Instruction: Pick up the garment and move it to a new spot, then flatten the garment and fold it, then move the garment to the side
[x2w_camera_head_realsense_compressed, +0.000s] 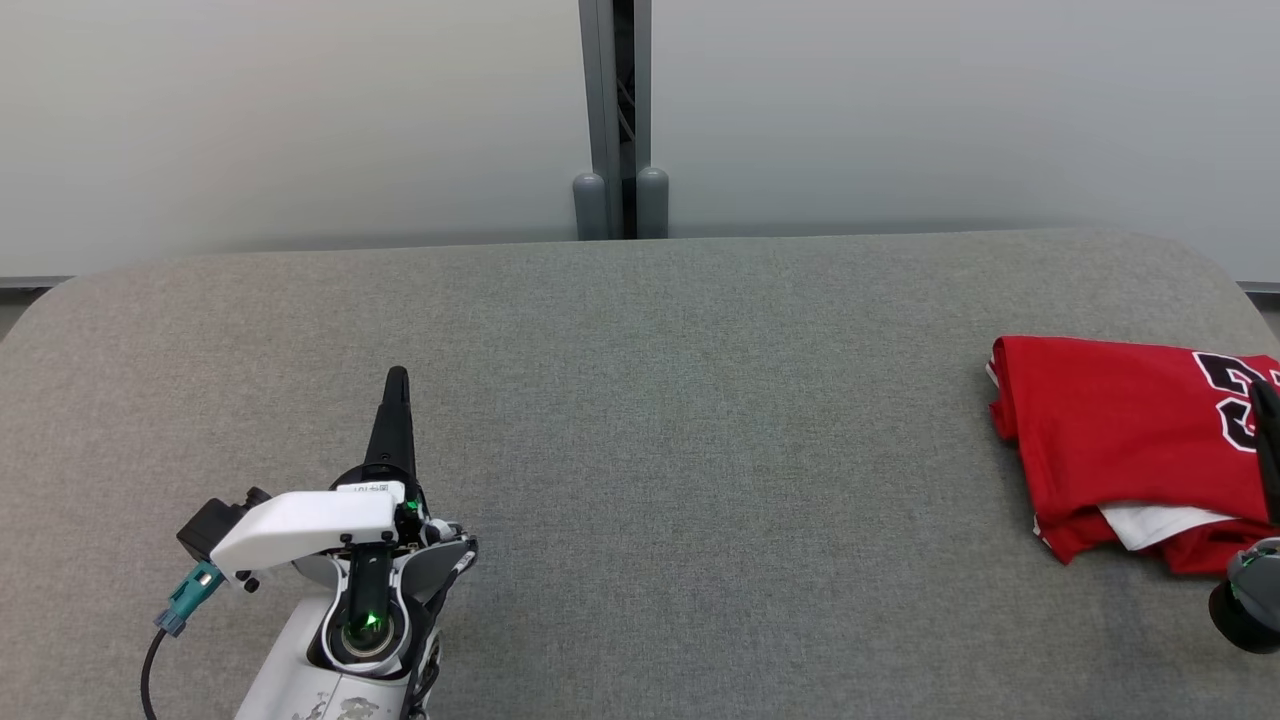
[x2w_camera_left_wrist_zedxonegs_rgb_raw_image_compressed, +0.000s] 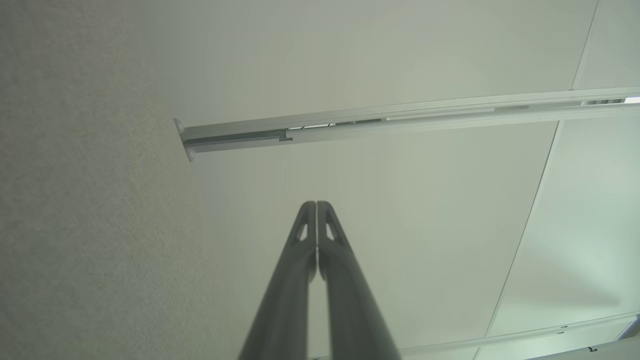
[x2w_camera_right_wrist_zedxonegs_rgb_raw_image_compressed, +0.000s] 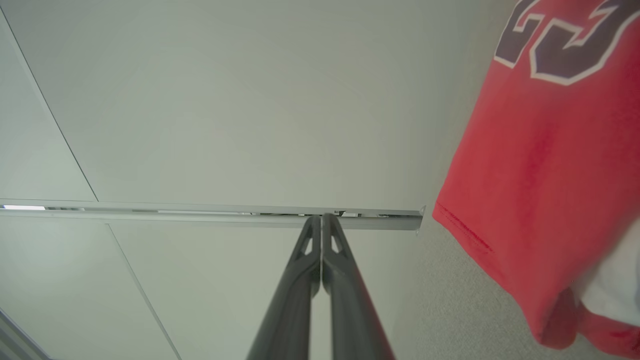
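The garment (x2w_camera_head_realsense_compressed: 1120, 430), a red jersey with a black white-edged number and a bit of white sleeve showing, lies folded at the table's right edge. It also runs down the right side of the right wrist view (x2w_camera_right_wrist_zedxonegs_rgb_raw_image_compressed: 540, 165). My left gripper (x2w_camera_head_realsense_compressed: 397, 378) hovers over the table's lower left, far from the garment, fingers shut with nothing between them (x2w_camera_left_wrist_zedxonegs_rgb_raw_image_compressed: 316, 205). My right gripper (x2w_camera_right_wrist_zedxonegs_rgb_raw_image_compressed: 320, 217) is shut and holds nothing. Only a dark finger (x2w_camera_head_realsense_compressed: 1268, 420) and the wrist show at the head view's right edge, over the garment's right part.
The grey fabric table (x2w_camera_head_realsense_compressed: 640, 420) stretches wide between my left gripper and the garment. Pale wall panels with a grey vertical post (x2w_camera_head_realsense_compressed: 612, 120) stand behind the table's far edge.
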